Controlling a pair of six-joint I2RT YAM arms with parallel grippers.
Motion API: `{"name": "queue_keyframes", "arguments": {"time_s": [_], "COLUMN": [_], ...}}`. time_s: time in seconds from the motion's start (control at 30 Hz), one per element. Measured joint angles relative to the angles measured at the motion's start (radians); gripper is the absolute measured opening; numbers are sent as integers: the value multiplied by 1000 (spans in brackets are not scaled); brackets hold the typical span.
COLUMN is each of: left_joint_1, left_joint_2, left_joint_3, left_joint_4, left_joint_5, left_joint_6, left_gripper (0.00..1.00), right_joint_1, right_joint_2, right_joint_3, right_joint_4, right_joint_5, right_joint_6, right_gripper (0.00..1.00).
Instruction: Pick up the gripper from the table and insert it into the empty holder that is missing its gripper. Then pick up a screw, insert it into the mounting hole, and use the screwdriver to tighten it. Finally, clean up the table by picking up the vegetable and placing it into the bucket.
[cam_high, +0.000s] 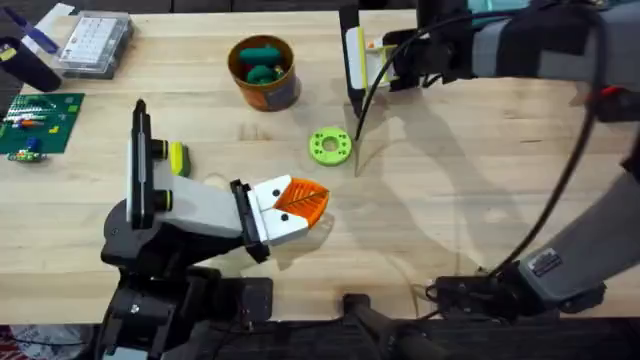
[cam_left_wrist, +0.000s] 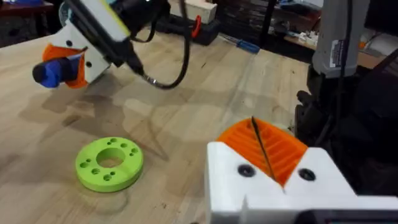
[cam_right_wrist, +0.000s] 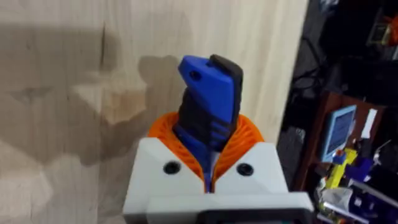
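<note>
My right gripper (cam_right_wrist: 208, 152) is shut on the blue and black screwdriver (cam_right_wrist: 208, 93), which stands up between the orange pads. From overhead it hangs at the far side of the table (cam_high: 382, 50), with a black cable drooping from it. My left gripper (cam_high: 305, 200) hovers near the front middle, pads pressed together, holding nothing. The orange bucket (cam_high: 262, 72) holds dark green toys. The yellow-and-green vegetable (cam_high: 178, 157) lies by my left arm. The screw is out of view.
A bright green ring with holes (cam_high: 330, 145) lies mid-table, just ahead of my left gripper (cam_left_wrist: 264, 149). A clear parts box (cam_high: 95, 42) and a green circuit board (cam_high: 35, 122) sit at the far left. Open wood lies at the right.
</note>
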Motion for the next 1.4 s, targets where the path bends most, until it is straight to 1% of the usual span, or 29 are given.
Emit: {"name": "queue_keyframes", "arguments": {"time_s": [0.13,0.23,0.37,0.43,0.57,0.6,0.63,0.67,0.7,0.73,0.77,0.9,1.07,1.13,1.27,1.4], "left_joint_1": [0,0,0,0,0,0,0,0,0,0,0,0,0,0,0,0], "left_joint_2": [0,0,0,0,0,0,0,0,0,0,0,0,0,0,0,0], "left_joint_3": [0,0,0,0,0,0,0,0,0,0,0,0,0,0,0,0], "left_joint_4": [0,0,0,0,0,0,0,0,0,0,0,0,0,0,0,0], "left_joint_5": [0,0,0,0,0,0,0,0,0,0,0,0,0,0,0,0], "left_joint_6": [0,0,0,0,0,0,0,0,0,0,0,0,0,0,0,0], "left_gripper": [16,16,16,16,16,16,16,16,16,16,16,16,16,16,16,16], "right_joint_1": [-20,-28,-28,-27,-27,-26,-25,-25,-25,-25,-25,-24,-24,-24,-22,-20], "right_joint_2": [67,84,92,92,91,91,91,91,89,87,85,76,41,28,-4,-69], "right_joint_3": [5,15,23,25,32,32,35,43,53,61,65,71,69,65,52,45], "right_joint_4": [21,29,31,32,32,30,33,36,34,22,9,-46,-159,-195,-246,-284], "right_joint_5": [41,57,67,69,69,70,71,71,71,71,70,67,19,-4,-31,-44], "right_joint_6": [-28,-39,-40,-38,-28,-26,-26,-28,-28,-28,-28,-19,61,112,268,438], "right_gripper": [26,26,84,206,415,495,621,780,909,971,987,991,992,993,994,994]}}
